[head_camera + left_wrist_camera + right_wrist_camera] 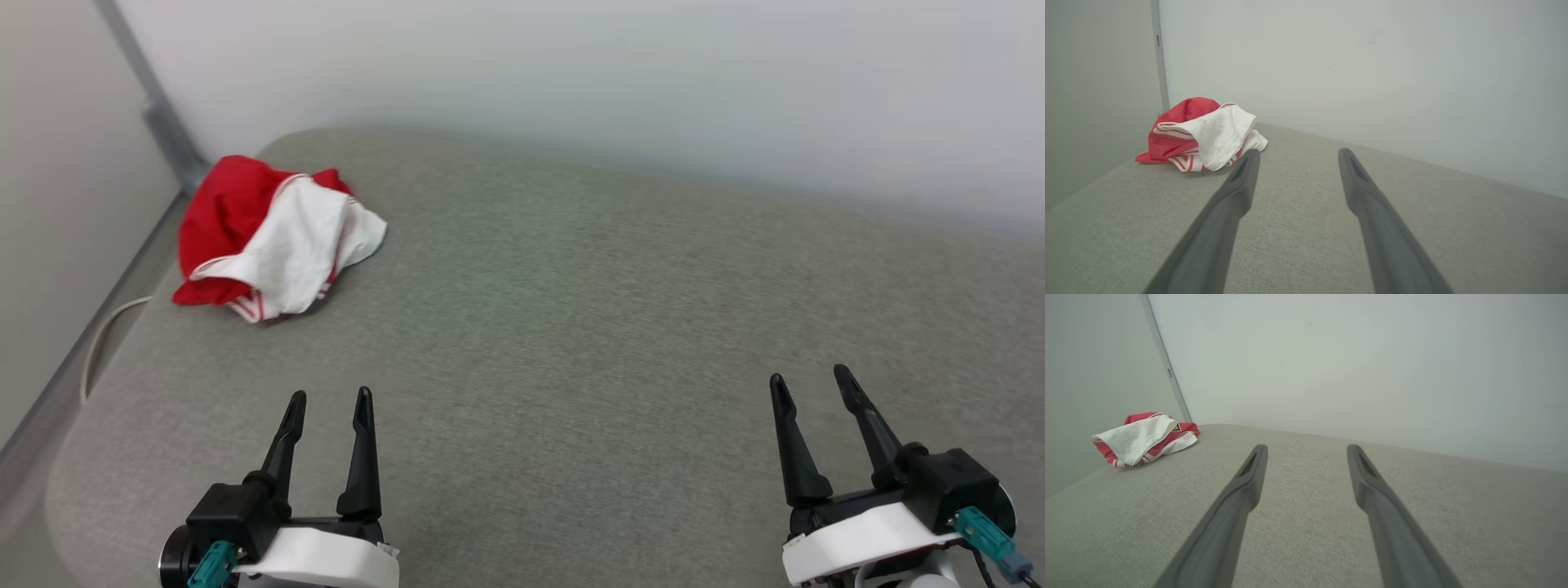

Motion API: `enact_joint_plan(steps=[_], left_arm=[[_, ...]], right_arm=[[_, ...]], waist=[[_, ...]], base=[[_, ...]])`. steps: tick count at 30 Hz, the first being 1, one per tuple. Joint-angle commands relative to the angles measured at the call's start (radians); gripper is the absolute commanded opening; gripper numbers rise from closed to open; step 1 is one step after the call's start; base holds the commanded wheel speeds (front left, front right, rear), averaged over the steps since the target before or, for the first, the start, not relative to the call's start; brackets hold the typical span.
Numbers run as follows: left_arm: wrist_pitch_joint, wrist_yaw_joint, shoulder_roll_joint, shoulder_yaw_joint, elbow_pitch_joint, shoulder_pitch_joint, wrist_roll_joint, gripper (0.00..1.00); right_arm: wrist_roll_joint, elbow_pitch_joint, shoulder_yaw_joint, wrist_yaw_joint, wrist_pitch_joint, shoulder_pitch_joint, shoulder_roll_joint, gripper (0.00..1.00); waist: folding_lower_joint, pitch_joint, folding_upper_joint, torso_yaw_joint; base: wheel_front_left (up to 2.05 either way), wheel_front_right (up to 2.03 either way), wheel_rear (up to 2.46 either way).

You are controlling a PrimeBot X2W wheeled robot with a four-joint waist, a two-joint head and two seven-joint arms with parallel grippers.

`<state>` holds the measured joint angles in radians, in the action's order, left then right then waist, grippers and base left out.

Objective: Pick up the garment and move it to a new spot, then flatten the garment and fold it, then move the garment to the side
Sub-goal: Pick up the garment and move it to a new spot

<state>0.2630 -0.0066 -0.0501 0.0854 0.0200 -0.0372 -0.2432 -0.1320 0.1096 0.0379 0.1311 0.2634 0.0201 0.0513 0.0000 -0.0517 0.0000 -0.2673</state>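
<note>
A desk (571, 343) covered in grey woven fabric, with rounded corners, is seen from the head view, set into the corner of a room. A plain pale wall (571, 65) is met along its far edge, and a second wall runs down its left side. The corner between the two walls is marked by a grey vertical strip (155, 106). A pale cable (102, 335) is looped in the gap beside the desk's left edge.

The garment (269, 241) is bunched in a heap at the far left corner of the desk, close to the left edge. Red cloth is shown at the back and left of the heap, a white panel is draped over the front, and red-and-white striped trim is seen along the lower hem.

The left gripper (331, 394) is held well above the near left part of the desk, its jaws spread apart and empty, pointed towards the far wall. The right gripper (810, 375) is held over the near right part, tilted slightly leftward, its jaws likewise parted with nothing between them. Both are kept well apart from the garment, the left one being the nearer.
</note>
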Motion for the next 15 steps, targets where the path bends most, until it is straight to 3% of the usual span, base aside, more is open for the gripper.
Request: enact_joint_plan(steps=[1,15], left_arm=[[0.003,0.006,0.0,-0.001,-0.004,-0.002,0.004,1.0],[0.003,0.008,0.0,0.009,-0.009,-0.013,0.014,1.0]], right_arm=[[0.003,-0.003,0.002,-0.001,0.002,0.007,-0.002,1.0],[0.009,-0.003,0.056,-0.001,0.002,0.011,-0.002,1.0]], waist=[[0.0,0.003,0.0,-0.045],[0.0,0.007,0.0,-0.189]], base=[[0.0,0.0,0.0],[0.0,0.0,0.0]])
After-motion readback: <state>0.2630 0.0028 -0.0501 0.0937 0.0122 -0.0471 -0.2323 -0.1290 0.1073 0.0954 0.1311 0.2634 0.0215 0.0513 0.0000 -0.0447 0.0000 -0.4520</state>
